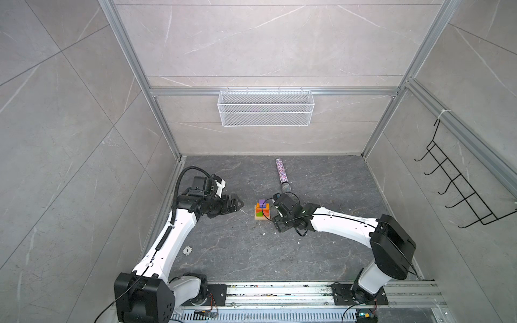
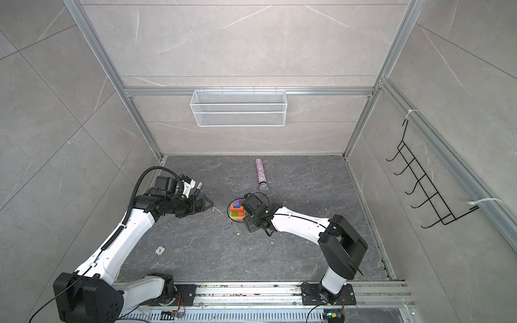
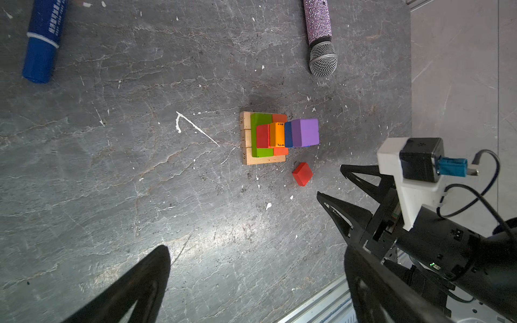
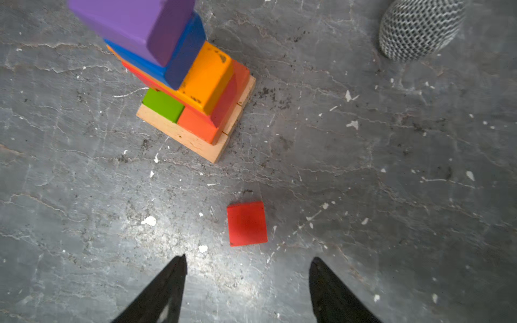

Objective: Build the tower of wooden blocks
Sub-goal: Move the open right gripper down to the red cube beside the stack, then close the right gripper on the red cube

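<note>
Painted wooden tower [image 4: 195, 92] — scuffed, stone-look tabletop [image 4: 363, 195]

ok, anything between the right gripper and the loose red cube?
Nothing visible. In the right wrist view only bare table lies between the open right gripper and the red cube; the tower stands off to one side.

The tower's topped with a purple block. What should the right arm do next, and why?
Probably lower the right gripper around the red cube: it lies loose beside the tower, just ahead of the open, empty jaws, and the purple block on top is bare.
</note>
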